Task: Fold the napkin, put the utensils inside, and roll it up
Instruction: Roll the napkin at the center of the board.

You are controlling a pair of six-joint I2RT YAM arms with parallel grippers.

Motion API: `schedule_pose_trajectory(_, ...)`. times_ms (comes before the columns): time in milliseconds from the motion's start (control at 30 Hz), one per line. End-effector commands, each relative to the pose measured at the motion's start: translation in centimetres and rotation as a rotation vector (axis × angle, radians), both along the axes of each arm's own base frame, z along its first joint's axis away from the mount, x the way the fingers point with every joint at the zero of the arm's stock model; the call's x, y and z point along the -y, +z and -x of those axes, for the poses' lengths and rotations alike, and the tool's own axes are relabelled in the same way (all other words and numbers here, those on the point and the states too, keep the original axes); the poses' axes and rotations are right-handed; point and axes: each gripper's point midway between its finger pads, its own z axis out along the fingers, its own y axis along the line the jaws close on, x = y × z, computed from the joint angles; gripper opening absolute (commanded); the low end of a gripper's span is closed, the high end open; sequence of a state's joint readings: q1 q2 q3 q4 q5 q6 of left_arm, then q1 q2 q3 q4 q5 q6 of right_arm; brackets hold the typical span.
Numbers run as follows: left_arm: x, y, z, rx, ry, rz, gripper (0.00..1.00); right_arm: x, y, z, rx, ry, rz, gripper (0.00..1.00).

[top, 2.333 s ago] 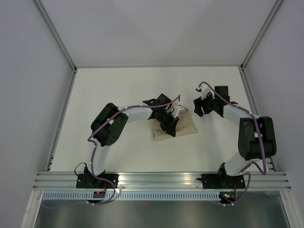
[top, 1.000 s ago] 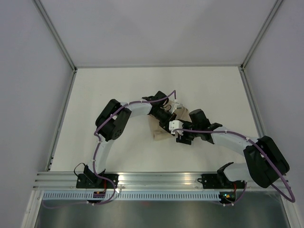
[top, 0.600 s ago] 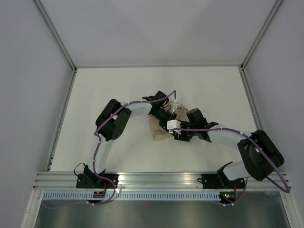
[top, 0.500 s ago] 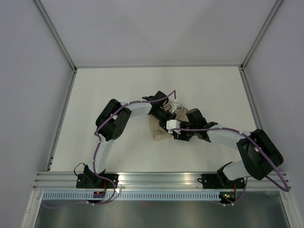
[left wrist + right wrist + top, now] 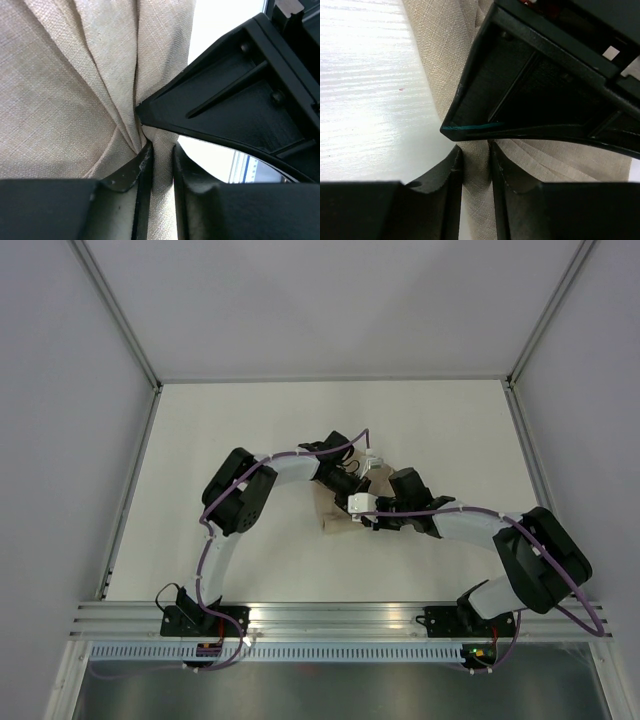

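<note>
The tan napkin (image 5: 329, 517) lies bunched at the middle of the table, mostly under the two grippers. My left gripper (image 5: 354, 487) reaches it from the left and is shut on a pinched fold of the napkin (image 5: 75, 75), the cloth running between its fingertips (image 5: 161, 155). My right gripper (image 5: 371, 517) reaches it from the right and is shut on a fold of the same napkin (image 5: 445, 40), the cloth between its fingertips (image 5: 475, 156). The two grippers' fingers almost touch. The utensils are hidden; no fork shows clearly.
The white table (image 5: 230, 430) is bordered by metal rails (image 5: 132, 480) at left, right and back. The other arm's black finger fills the upper right of each wrist view: the left wrist view (image 5: 240, 100) and the right wrist view (image 5: 545, 85).
My right arm swung in from the back right to the napkin and shut on it beside the left gripper. The left gripper kept its hold and turned slightly in place.
</note>
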State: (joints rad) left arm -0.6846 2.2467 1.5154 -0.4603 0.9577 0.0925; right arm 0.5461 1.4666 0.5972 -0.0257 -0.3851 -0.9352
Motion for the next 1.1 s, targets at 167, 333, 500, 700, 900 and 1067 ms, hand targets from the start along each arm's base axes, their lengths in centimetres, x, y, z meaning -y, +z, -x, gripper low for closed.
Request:
schedule_pose_trajectory(167,-2.2,-2.0,-1.3,0.012,0.15,-0.159,0.39,1.2,-1.7,1.6,-0.132,-0.013,0.038,0.15)
schedule_pose_trajectory(333,-2.3,0.2,-4.3,0.084,0.275,-0.144,0.4,1.0,-1.4,2.2,-0.257,0.016,0.016,0.14)
schedule_pose_trajectory(500,-5.1,2.1,-8.8,0.188,0.554,-0.245,0.43,1.3,-0.1,1.7,-0.373,0.059,-0.018,0.14)
schedule_pose_trajectory(700,-9.1,6.4,-12.5,0.344,0.844,-0.248,0.47,2.4,-0.3,2.6,-0.579,0.082,-0.039,0.14)
schedule_pose_trajectory(900,-11.7,10.4,-12.8,0.546,0.988,-0.1,0.5,2.5,0.1,1.9,-0.741,0.113,-0.082,0.13)
schedule_pose_trajectory(1067,-13.6,12.7,-10.1,0.76,1.047,0.032,0.51,2.8,0.6,1.1,-0.862,0.129,-0.098,0.12)
